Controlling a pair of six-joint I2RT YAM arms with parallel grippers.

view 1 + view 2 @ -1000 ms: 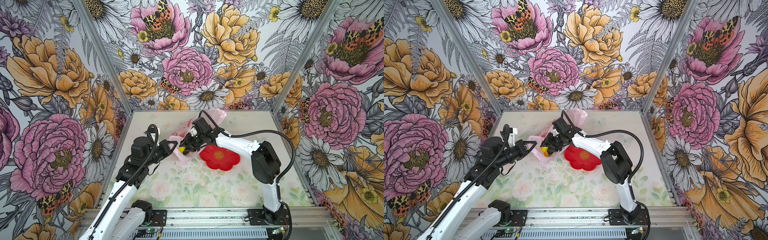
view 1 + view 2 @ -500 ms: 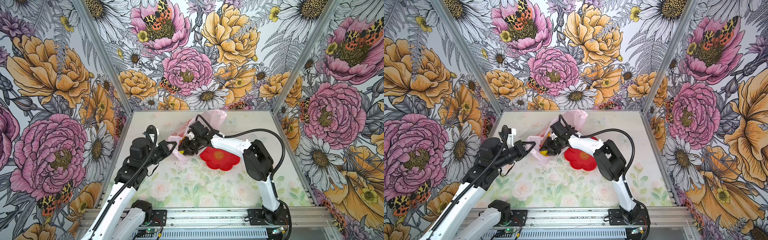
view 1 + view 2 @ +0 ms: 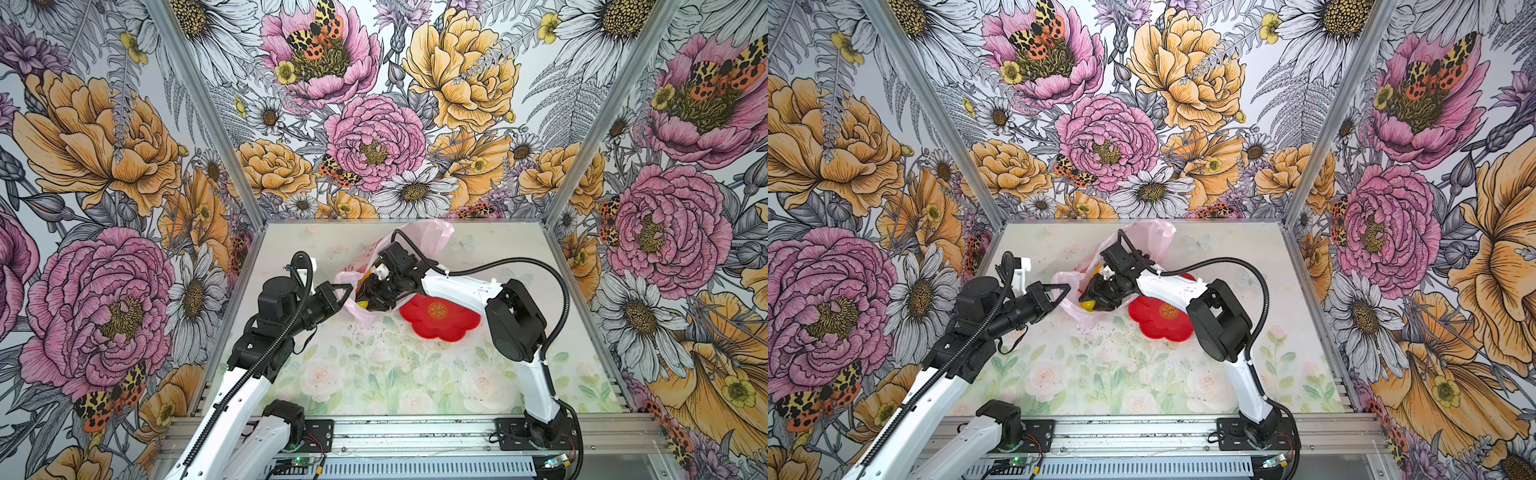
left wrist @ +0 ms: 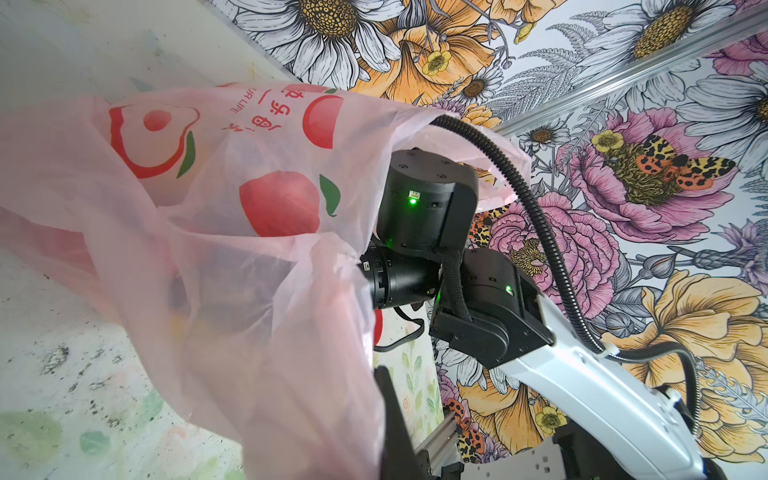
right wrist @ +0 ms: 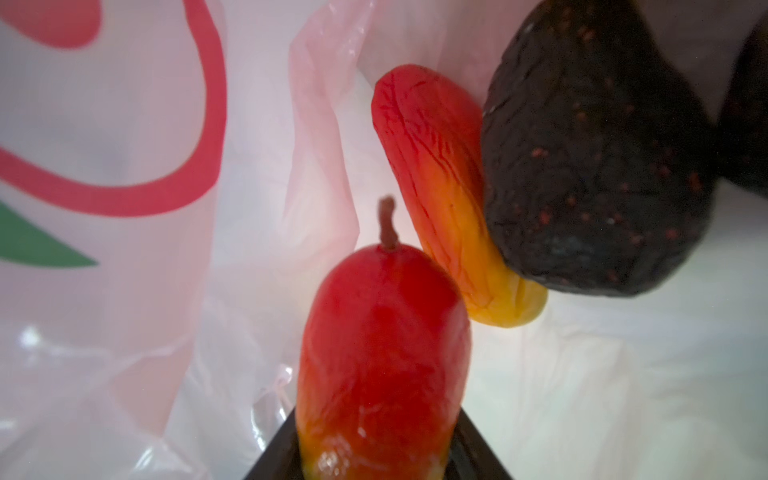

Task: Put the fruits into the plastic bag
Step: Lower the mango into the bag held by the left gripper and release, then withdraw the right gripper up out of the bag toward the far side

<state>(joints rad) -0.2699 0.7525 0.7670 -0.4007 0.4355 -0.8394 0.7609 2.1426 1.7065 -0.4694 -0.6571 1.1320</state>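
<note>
Inside the bag (image 5: 124, 299), the red fruit (image 5: 382, 353) lies stem-forward between our right gripper (image 5: 374, 457) jaws, hold unclear; left gripper (image 3: 348, 291) pinches the bag.

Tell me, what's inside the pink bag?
A stemmed red-yellow fruit, a red-orange fruit and a dark avocado against it. A second dark fruit is mostly cut off; anything behind them is hidden.
</note>
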